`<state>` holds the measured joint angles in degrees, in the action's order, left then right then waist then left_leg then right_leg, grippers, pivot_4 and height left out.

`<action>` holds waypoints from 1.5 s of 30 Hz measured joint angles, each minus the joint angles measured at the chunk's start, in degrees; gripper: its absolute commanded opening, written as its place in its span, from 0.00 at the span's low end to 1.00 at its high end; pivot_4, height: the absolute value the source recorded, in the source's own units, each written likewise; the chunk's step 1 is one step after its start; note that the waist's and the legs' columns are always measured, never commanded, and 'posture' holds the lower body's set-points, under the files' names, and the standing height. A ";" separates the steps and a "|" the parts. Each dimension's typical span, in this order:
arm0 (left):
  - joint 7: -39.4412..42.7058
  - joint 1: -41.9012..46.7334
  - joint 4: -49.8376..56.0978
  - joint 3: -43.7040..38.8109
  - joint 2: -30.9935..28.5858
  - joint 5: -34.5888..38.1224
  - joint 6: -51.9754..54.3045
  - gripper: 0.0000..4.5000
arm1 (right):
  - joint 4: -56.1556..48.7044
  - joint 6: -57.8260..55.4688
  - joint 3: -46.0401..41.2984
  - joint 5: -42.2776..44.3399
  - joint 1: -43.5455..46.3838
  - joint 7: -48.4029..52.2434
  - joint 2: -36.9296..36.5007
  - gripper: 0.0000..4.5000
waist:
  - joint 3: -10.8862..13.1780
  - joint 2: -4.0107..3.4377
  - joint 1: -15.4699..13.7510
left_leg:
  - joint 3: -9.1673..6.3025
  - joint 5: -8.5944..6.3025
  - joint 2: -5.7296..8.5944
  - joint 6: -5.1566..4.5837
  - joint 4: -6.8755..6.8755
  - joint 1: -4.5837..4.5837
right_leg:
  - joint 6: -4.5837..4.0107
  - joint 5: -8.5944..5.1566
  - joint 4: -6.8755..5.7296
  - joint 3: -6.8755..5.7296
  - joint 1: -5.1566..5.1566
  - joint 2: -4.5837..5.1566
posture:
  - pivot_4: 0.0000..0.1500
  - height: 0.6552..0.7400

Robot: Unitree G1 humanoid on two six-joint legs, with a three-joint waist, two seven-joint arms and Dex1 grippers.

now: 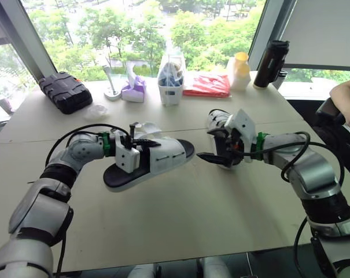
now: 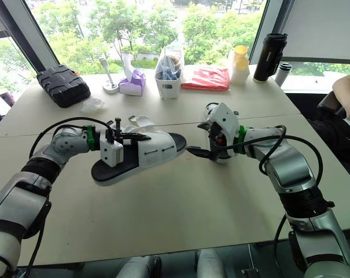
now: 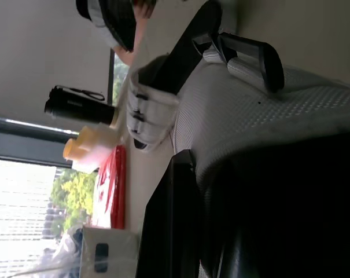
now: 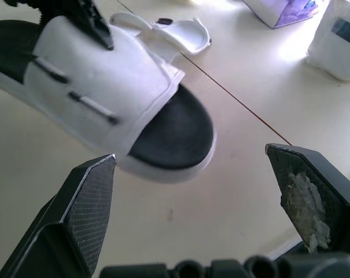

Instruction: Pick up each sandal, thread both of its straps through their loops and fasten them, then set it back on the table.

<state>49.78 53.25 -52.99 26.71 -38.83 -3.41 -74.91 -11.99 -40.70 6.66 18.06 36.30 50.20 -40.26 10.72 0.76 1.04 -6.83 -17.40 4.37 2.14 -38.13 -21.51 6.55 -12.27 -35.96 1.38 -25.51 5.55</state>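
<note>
Above the counter [image 1: 180,226], the white sandal [image 1: 166,155] hangs clamped by its upper in the left pincer [image 1: 141,141], its long axis running across toward the right arm. The right pincer [image 4: 190,155], spread wide and empty, faces the toe end, near but apart.

1. Bright daylight comes from the windows [image 1: 134,35] behind the table [image 1: 221,220], so the scene is backlit.
2. Trees outside are bright but still green in the head views, with detail visible.
3. Shadow under the raised sandal [image 4: 105,98] is faint and soft, no hard edges.
4. Right wrist view: glare on the tabletop beside the white container [image 4: 336,35].
5. Left wrist view: window pane [image 3: 24,220] is blown white, foreground almost black, harsh contrast.
6. Head views: window frames lean outward at the edges, a wide-lens bend.
</note>
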 measured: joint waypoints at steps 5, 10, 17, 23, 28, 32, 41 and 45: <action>4.43 -2.54 1.47 6.04 -3.18 3.19 -6.57 0.01 | -0.04 0.20 0.01 -0.68 -0.01 0.67 -0.28 1.00 | 0.00 -0.01 -0.02 | 0.01 -0.01 -0.03 -0.02 -0.02 0.02 | 0.00 0.00 -0.03 0.02 0.00 -0.04 | 1.00 1.00; 3.41 -2.84 1.49 6.74 -3.94 3.32 -12.20 0.01 | -0.17 0.26 0.01 -0.99 -0.13 1.03 -0.28 1.00 | 0.00 -0.01 -0.34 | 0.01 -0.04 -0.01 -0.07 -0.08 0.02 | 0.00 0.00 -0.02 0.02 0.05 -0.02 | 1.00 1.00; -0.63 -5.76 3.89 6.77 -4.04 -0.60 -16.77 0.01 | -0.20 0.25 0.65 -1.11 -0.26 1.23 -0.27 1.00 | 0.00 -0.01 -0.13 | 0.01 -0.04 -0.03 -0.08 -0.07 0.03 | 0.00 0.00 -0.04 0.01 0.05 -0.05 | 1.00 1.00; -4.28 -6.86 4.42 6.56 -5.00 -4.06 -16.87 0.01 | -0.20 0.26 1.81 -1.49 -0.25 1.23 -0.24 1.00 | -0.01 -0.02 -0.14 | 0.02 -0.04 -0.02 -0.08 -0.08 0.05 | 0.00 0.00 -0.05 0.01 0.05 -0.05 | 1.00 1.00; -6.80 -8.17 3.68 6.51 -5.65 -5.75 -16.86 0.40 | -0.21 0.44 2.47 -1.62 -0.24 1.29 -0.22 1.00 | -0.01 -0.02 -0.20 | 0.02 -0.04 -0.02 -0.08 -0.08 0.06 | 0.00 0.00 -0.05 0.02 0.06 -0.05 | 1.00 1.00; -8.37 -9.94 2.80 6.58 -6.73 -6.33 -16.55 0.81 | -0.20 0.95 2.66 -1.79 -0.23 1.38 -0.21 1.00 | -0.01 -0.02 -0.18 | 0.02 -0.04 -0.02 -0.08 -0.07 0.07 | 0.00 0.00 -0.06 0.01 0.06 -0.05 | 1.00 1.00; -10.91 -13.64 2.70 6.22 -13.26 -1.56 -13.51 0.99 | -0.15 1.49 3.74 -2.08 -0.06 1.99 -0.03 1.00 | -0.03 -0.05 0.22 | 0.02 -0.04 -0.17 -0.08 -0.06 0.16 | 0.00 0.00 -0.12 0.03 0.08 -0.16 | 1.00 1.00; -2.14 -19.23 8.01 6.05 -17.11 14.08 -0.39 0.99 | 0.00 2.42 3.89 -2.08 -0.02 2.62 0.12 1.00 | -0.04 -0.09 0.18 | 0.02 -0.04 -0.23 -0.08 -0.06 0.18 | 0.00 0.00 -0.17 0.04 0.08 -0.15 | 1.00 1.00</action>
<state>47.64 34.03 -44.97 32.76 -55.94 10.68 -75.30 -11.99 -38.27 10.56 15.98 36.28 52.83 -40.14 10.68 0.68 1.21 -6.82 -17.44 4.13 2.05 -38.20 -21.33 6.55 -12.27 -36.13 1.42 -25.43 5.40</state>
